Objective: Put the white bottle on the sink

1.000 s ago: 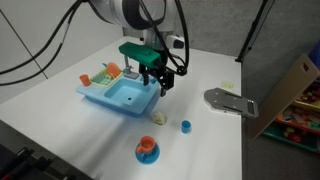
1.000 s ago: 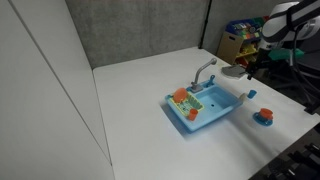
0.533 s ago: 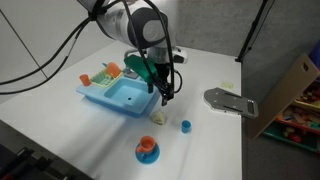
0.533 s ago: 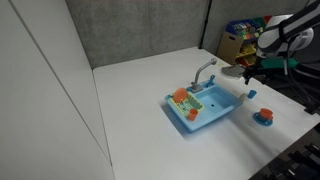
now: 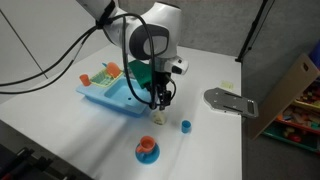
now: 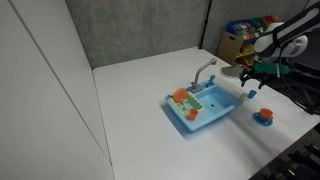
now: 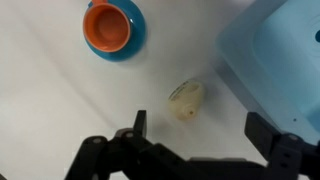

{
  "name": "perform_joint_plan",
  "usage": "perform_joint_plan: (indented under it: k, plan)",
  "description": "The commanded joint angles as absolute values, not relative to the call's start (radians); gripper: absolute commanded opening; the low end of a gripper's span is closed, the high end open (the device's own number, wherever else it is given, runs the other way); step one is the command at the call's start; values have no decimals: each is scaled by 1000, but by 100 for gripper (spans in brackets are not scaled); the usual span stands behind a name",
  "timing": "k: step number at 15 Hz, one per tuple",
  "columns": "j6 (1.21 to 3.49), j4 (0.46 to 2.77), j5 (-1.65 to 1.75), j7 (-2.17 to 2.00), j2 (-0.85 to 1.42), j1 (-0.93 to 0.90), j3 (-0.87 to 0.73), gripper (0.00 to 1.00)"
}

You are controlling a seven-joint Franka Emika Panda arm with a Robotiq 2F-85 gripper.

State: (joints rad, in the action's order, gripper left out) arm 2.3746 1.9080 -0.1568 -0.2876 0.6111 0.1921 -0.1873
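Observation:
The white bottle (image 7: 186, 99) lies on its side on the white table, just beside the light-blue sink (image 7: 285, 50). In an exterior view the bottle (image 5: 157, 118) lies off the sink's (image 5: 118, 95) near corner. My gripper (image 5: 160, 100) hangs right above it, open and empty. In the wrist view my gripper (image 7: 197, 122) has its jaws wide apart, and the bottle lies just ahead of the gap between them, apart from both. In an exterior view my gripper (image 6: 252, 82) is to the right of the sink (image 6: 205, 108), and the bottle is visible there.
An orange cup on a blue saucer (image 5: 147, 150) (image 7: 110, 25) and a small blue cup (image 5: 185, 126) stand near the bottle. A grey flat object (image 5: 230, 101) lies toward the table's edge. The sink has a grey faucet (image 6: 205, 70) and a dish rack (image 5: 100, 75).
My gripper has moved down toward the bottle. The bottle, cups and sink have not moved.

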Motion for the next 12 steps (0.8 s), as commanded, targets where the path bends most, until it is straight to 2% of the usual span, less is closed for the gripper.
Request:
perform_joint_plan:
  k: [1,12]
  plan:
    - [2400,1861,-196,-357,654,190,-198,100]
    - [2500,1814,-187,-531,749,140,-240,100]
